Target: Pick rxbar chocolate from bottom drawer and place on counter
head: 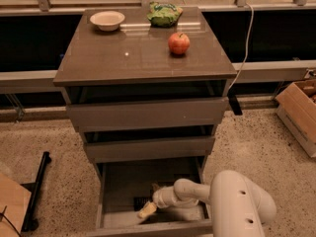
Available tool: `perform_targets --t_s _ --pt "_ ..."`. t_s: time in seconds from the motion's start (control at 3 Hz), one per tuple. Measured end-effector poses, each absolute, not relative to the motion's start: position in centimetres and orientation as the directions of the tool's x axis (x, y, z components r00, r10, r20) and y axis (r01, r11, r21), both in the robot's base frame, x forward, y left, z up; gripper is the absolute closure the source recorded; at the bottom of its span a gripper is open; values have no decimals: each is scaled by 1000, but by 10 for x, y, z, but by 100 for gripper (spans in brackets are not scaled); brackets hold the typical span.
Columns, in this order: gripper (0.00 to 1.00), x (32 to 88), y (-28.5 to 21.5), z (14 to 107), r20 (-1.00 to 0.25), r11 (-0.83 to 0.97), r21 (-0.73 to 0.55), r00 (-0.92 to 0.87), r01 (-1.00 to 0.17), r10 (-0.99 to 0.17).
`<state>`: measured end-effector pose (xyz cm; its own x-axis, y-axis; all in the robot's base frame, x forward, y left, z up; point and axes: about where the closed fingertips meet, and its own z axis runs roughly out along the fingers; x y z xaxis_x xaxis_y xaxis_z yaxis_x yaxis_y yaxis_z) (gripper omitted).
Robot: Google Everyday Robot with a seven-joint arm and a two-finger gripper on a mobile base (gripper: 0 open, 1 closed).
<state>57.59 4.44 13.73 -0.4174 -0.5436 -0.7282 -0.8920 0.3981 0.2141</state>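
The bottom drawer [109, 191] is pulled open, with a grey inside. A small dark flat wrapper, the rxbar chocolate [139, 202], lies on the drawer floor near the middle front. My gripper [147, 211] reaches down into the drawer from the right, its yellowish tip right beside and partly over the bar's right end. My white arm [237, 201] fills the lower right. The counter [138, 58] is the glossy grey-brown top of the cabinet.
On the counter stand a white bowl [107, 19], a green snack bag [164, 14] and a red apple [178, 43]. The two upper drawers [148, 113] are slightly open. A cardboard box [299, 112] sits at the right and a black stand [37, 189] at the left.
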Motion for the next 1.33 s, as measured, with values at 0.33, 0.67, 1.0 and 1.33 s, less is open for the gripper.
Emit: perform_targets --t_s 0.33,0.67,1.0,1.33 --pt "14 567 48 125 -692 452 160 -426 -878 -582" --pt "35 563 44 113 -651 520 100 -451 -848 -611" --pt "58 566 40 110 -640 564 64 -467 -823 -610" --pt "81 569 38 112 -650 590 62 -481 -805 -588"
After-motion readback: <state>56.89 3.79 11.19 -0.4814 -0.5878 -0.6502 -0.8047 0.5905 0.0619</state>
